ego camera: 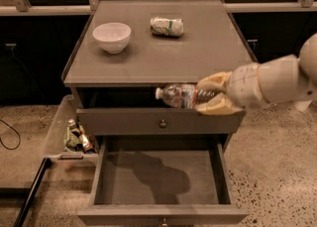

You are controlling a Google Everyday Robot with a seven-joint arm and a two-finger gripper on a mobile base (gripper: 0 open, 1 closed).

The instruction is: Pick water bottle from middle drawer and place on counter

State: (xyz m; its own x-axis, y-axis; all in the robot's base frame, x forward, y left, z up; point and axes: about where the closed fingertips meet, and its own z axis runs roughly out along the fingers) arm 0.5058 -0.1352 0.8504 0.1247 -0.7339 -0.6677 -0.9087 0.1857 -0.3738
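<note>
My gripper (207, 94) is shut on the water bottle (178, 95), a clear ribbed bottle held sideways with its white cap pointing left. It hangs in front of the cabinet, just below the counter's front edge and above the closed upper drawer front. The middle drawer (203, 184) is pulled open below, its floor bare apart from the arm's shadow. The counter (163, 55) is the grey-brown cabinet top behind the bottle. My white arm reaches in from the right.
A white bowl (112, 36) stands at the counter's back left and a white-and-green wrapped packet (167, 26) at its back middle. A pale plastic bin (55, 131) with small dark bottles (77, 137) hangs at the cabinet's left. The floor is speckled stone.
</note>
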